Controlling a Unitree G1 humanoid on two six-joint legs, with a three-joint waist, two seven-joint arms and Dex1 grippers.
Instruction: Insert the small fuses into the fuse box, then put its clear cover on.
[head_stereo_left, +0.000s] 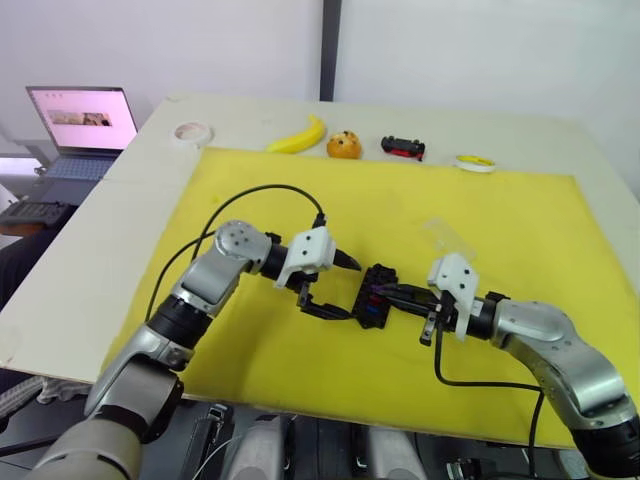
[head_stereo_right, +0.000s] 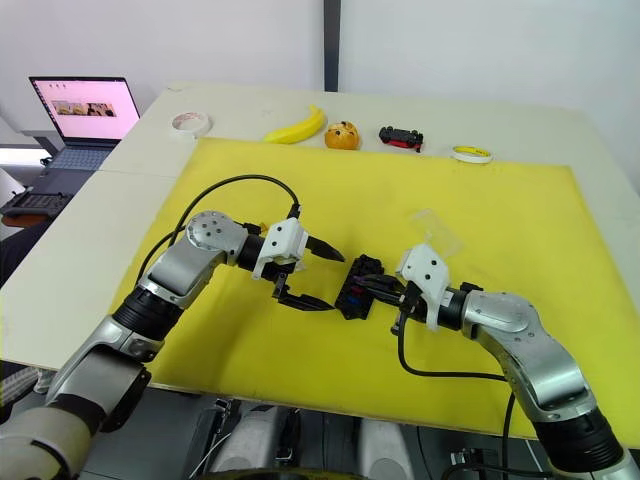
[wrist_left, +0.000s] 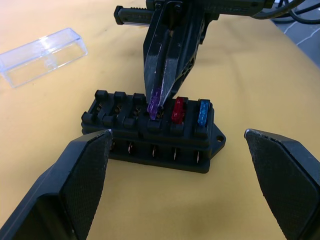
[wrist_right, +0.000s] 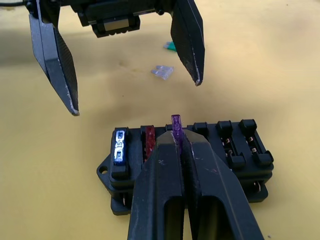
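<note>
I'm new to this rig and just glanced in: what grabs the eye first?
Mid-mat, the right gripper pinches a purple fuse into the black fuse box, beside a red fuse and a blue fuse already seated. The left gripper hangs open beside the box, and the clear cover lies apart on the yellow mat.

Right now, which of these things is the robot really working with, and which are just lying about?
In use: fuse box, purple fuse, red fuse, blue fuse.

Lying about: clear cover, loose fuses, banana, muffin, toy car, tape rolls, laptop.
</note>
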